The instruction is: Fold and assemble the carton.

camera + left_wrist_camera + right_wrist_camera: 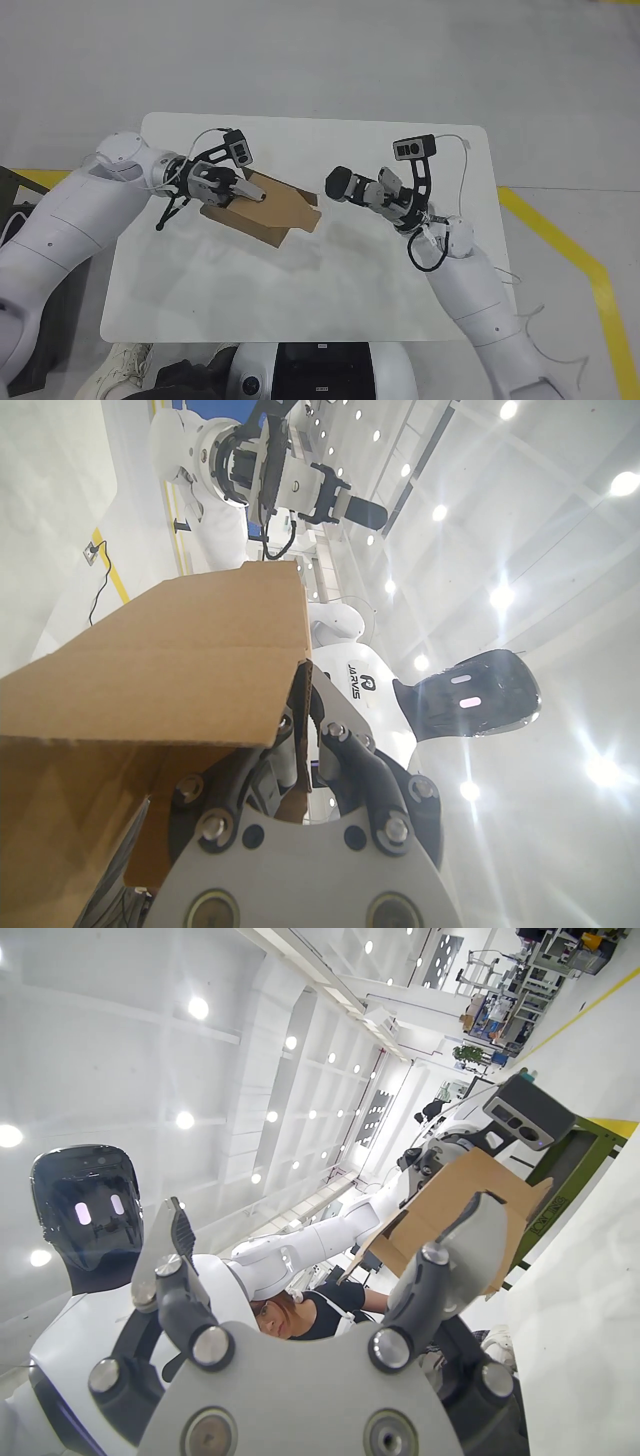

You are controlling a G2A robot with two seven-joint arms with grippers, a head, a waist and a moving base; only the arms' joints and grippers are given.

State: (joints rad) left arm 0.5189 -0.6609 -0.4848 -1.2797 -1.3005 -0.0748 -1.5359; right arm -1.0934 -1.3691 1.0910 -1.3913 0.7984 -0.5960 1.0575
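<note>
The brown carton is partly opened and sits over the left-middle of the white table; I cannot tell whether it rests on it. My left gripper is at its left end. In the left wrist view this gripper is shut on a cardboard flap of the carton. My right gripper hovers just off the carton's right end, apart from it. In the right wrist view its fingers are spread wide with nothing between them, and the carton is beyond them.
The table's front half and right side are bare. A yellow floor line runs past the right edge. A dark object stands off the table's left side. A green frame stands left of the carton.
</note>
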